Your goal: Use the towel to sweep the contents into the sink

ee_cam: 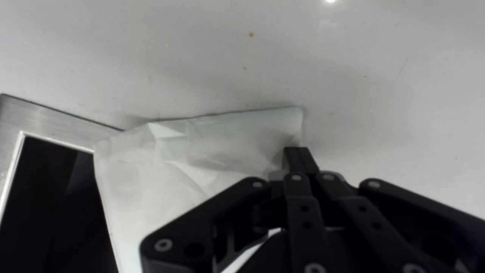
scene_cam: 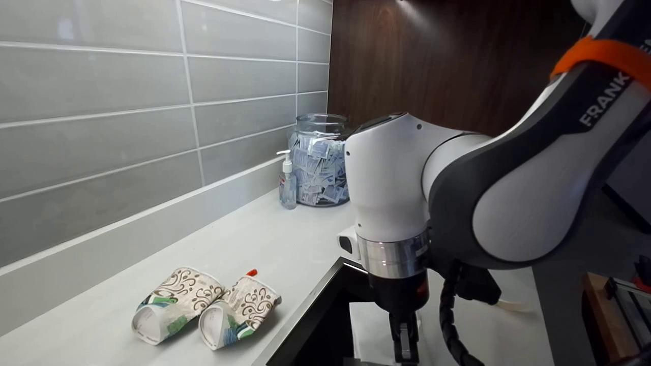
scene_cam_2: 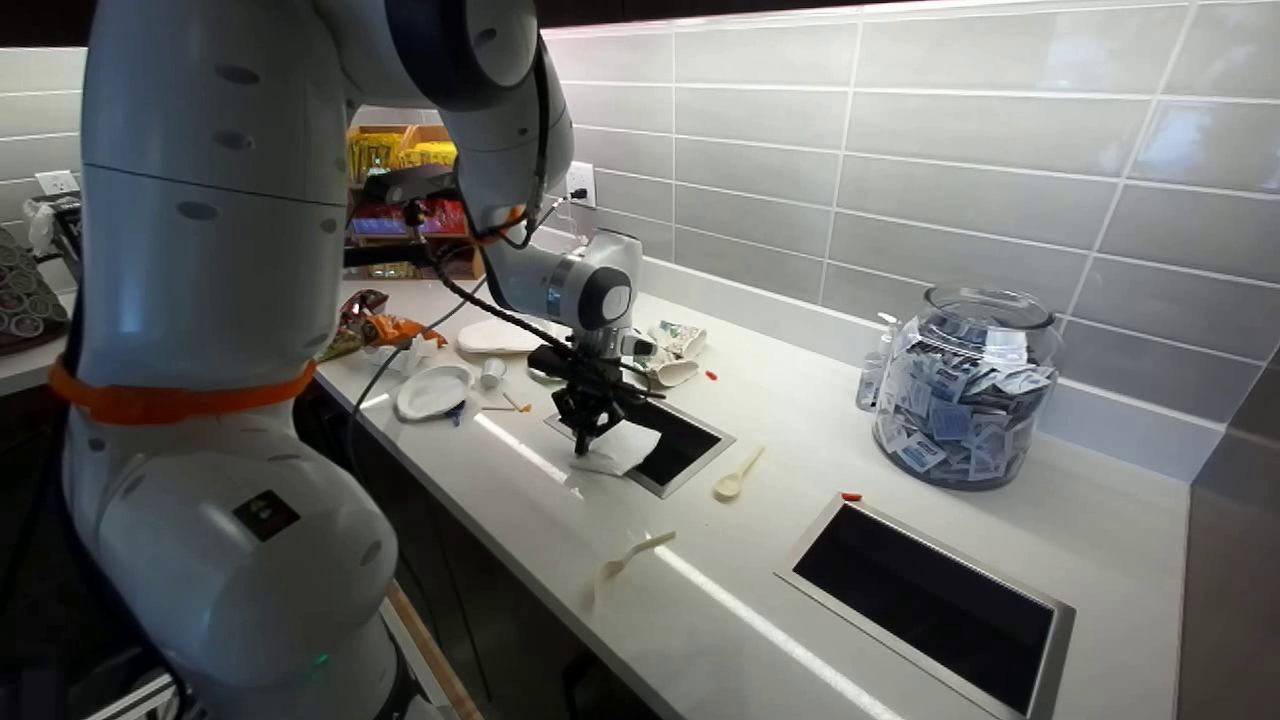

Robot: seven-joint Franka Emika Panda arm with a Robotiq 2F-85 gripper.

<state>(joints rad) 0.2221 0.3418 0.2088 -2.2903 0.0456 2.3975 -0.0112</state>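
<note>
A: Where's the gripper [ee_cam: 300, 155]?
B: Down at the towel [ee_cam: 163, 189], on the side of the sink [ee_cam: 49, 123] facing the front edge of the counter [scene_cam_2: 820, 440].
A: Jaws?
B: Closed, finger to finger. From where I stand they look clamped on the towel near one of its corners; cloth is creased near the tips.
A: Towel flat?
B: Mostly, few folds. Part on the counter, rest over the sink rim and across part of the dark hole.
A: Crumbs?
B: One orange speck [ee_cam: 251, 35] on bare counter, apart from the cloth. Few fainter dots [ee_cam: 244, 68] around.
A: Edge along the tiled wall [scene_cam: 96, 127]?
B: Two crumpled patterned paper cups [scene_cam: 180, 300] side by side between sink and that edge, red scrap [scene_cam: 253, 273] just beside. Glass jar [scene_cam_2: 985, 322] of sachets [scene_cam_2: 950, 410] near the corner where the edge meets the dark wood panel [scene_cam: 432, 66]; pump bottle [scene_cam: 288, 188] right beside it.
A: Front edge?
B: White plate [scene_cam_2: 432, 393] close to it, small cup [scene_cam_2: 493, 373] beside the plate. Pale utensil [scene_cam_2: 612, 567] near that edge too, one end lost in blur.
A: Middle?
B: Pale spoon [scene_cam_2: 729, 487] between the sink and a second rimmed opening [scene_cam_2: 1054, 655]. Another red bit [scene_cam_2: 851, 496] at that opening's corner, wall side.
</note>
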